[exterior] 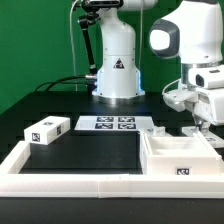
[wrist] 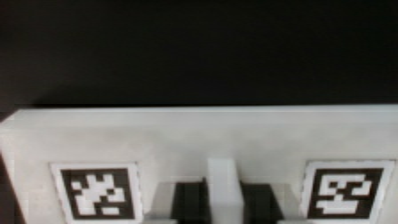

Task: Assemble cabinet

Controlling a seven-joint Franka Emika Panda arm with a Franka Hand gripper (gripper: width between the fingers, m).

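The cabinet (exterior: 178, 160) is a white open box lying at the exterior view's right, with a tag on its near wall. My gripper (exterior: 198, 127) is down at a separate flat white piece behind it. In the wrist view that flat piece fills the lower half as a white face with two tags. Between the tags, two dark fingers (wrist: 189, 203) stand close together on either side of a thin white wall. My gripper (wrist: 222, 203) looks shut on that wall. A small white block with a tag (exterior: 46, 129) lies apart at the exterior view's left.
The marker board (exterior: 108, 124) lies flat in front of the robot base (exterior: 117, 70). A long white border rail (exterior: 70, 183) runs along the front and up the left side of the black table.
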